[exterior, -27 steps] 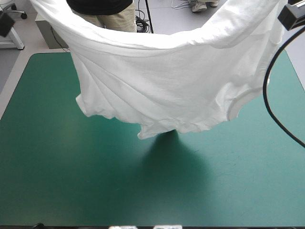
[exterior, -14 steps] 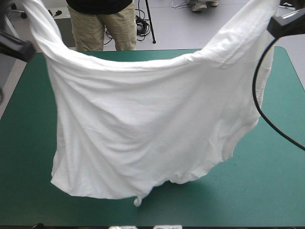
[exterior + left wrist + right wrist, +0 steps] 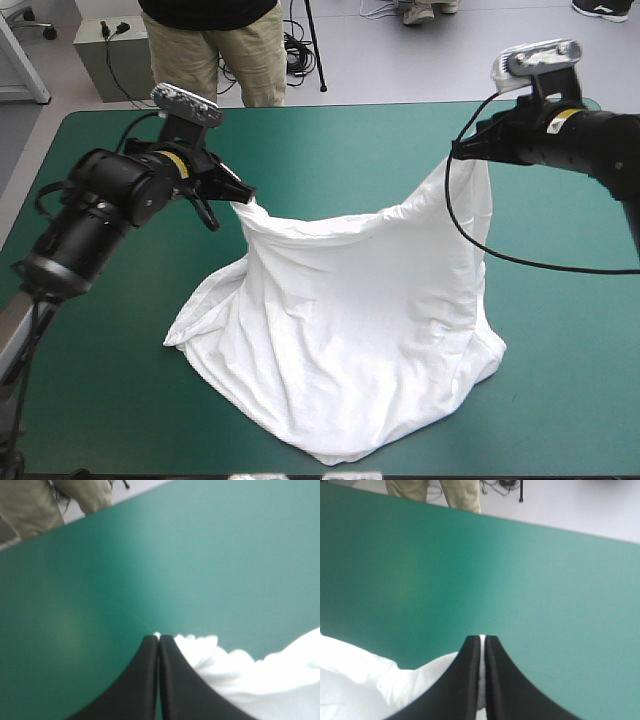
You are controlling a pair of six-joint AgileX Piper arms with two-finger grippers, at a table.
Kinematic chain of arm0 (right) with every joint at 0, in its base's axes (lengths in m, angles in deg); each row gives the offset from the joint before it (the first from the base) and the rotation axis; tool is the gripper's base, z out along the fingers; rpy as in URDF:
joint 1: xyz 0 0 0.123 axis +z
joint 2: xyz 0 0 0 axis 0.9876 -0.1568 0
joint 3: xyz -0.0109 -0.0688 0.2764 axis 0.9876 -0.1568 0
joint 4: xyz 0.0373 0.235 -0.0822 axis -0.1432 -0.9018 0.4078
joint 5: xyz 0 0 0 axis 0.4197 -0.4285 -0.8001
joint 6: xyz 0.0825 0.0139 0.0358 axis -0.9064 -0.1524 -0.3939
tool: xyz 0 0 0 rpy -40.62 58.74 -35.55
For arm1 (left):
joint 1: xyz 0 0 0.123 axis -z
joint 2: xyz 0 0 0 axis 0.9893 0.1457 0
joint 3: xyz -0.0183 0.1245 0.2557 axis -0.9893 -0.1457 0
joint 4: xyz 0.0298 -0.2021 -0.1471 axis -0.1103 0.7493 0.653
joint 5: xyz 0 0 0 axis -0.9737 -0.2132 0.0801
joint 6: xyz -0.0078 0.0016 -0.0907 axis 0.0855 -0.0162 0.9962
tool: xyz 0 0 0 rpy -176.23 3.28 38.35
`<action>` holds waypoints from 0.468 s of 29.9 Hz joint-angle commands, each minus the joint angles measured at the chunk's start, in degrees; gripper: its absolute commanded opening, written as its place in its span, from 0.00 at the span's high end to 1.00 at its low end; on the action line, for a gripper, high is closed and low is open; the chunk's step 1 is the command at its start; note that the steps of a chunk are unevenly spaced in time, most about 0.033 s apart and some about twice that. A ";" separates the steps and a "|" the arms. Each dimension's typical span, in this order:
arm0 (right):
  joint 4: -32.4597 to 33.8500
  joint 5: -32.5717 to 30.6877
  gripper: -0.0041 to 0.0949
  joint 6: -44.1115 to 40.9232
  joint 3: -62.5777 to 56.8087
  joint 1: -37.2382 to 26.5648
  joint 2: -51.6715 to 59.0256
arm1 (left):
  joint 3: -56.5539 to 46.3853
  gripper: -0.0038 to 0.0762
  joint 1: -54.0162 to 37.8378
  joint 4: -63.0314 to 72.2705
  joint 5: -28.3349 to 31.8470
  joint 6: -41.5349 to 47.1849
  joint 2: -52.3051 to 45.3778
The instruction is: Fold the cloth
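T-shirt (image 3: 350,330): white, suspended by two points of its upper edge, which sags between them. The lower part lies spread on the teal-green cover (image 3: 90,400), from the cover's middle to close by its near edge.

Left gripper (image 3: 244,196): black fingers (image 3: 142,685) pressed all but together, pinching one raised point of the T-shirt above the cover's left half.

Right gripper (image 3: 460,152): pinched likewise on the other raised point, a thin strip of white cloth showing between the tips, above the cover's right half and nearer its far edge.
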 commanded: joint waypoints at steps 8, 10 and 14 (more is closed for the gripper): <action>-0.31 14.40 0.97 -4.12 -3.00 -0.06 -13.82 | -0.34 0.96 -5.02 -1.97 14.14 3.53 13.24; -0.31 15.53 0.97 -5.13 -3.00 -0.06 -16.86 | -0.34 0.96 -5.65 -2.39 14.69 5.39 15.85; -0.31 15.86 0.97 -5.81 -3.00 -0.06 -22.00 | -0.34 0.96 -5.70 -5.75 15.07 5.34 19.77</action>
